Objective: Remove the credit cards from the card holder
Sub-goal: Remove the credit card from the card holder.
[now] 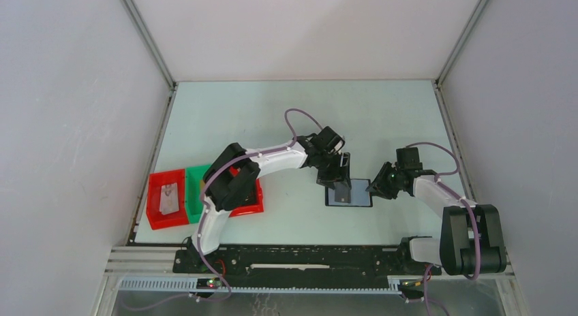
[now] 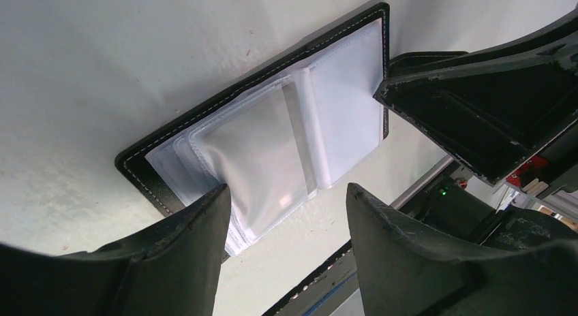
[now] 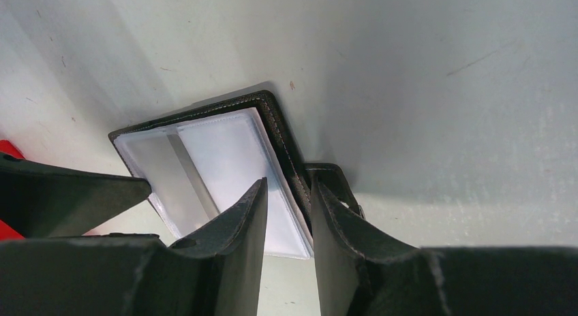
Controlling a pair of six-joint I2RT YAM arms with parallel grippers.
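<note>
Left hand (image 2: pixel 286 193) with fingers spread wide, poised astride the near-left end of the card holder (image 2: pixel 272 125); right hand (image 3: pixel 287 186) with fingers drawn close about the holder's right edge, one over the sleeves and one just outside the black cover, though whether they truly pinch it cannot be told; the holder lies opened flat on the counter (image 3: pixel 422 91), near its middle, between the two hands and well to the right of the red tray (image 1: pixel 167 200); its clear plastic sleeves (image 2: pixel 341 91) are fanned loosely and face up; a dark grey card can be made out in the sleeve under the left hand. Judged handling: holder light and limp, likely to slide or fold if tugged unpinned, so one hand should hold down the stitched cover edge; sleeves glossy, soft and slippery, apt to buckle or lift together; a card would be thin, stiff and light, best taken by its exposed short edge at the sleeve mouth, fingers closing across its faces and drawing straight along the sleeve.
</note>
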